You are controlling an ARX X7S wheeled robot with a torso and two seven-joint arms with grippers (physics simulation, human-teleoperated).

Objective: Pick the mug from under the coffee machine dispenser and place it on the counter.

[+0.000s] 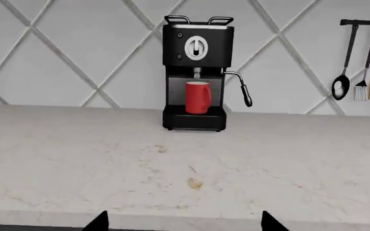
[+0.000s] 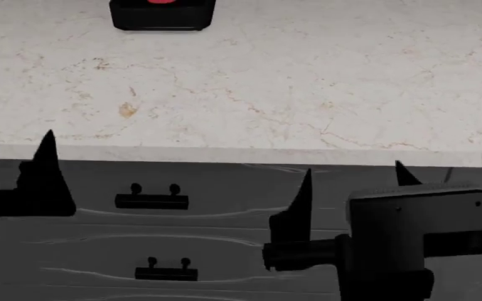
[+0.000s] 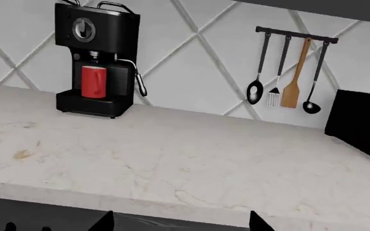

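Mug (image 1: 198, 97) | seated in machine (image 1: 196, 72) bay, 12 o'clock | grippers (image 2: 351, 179) spread, empty | risk: spout struck if lifted steeply

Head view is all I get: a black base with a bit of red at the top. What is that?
Observer: A red mug standing upright in a coffee machine, under its spout.
Operator: Anything beside it?
Observer: A steam wand hangs on the mug's handle side, apart from it.
Operator: What's on the wall?
Observer: Utensils hang from a rail, away from the machine.
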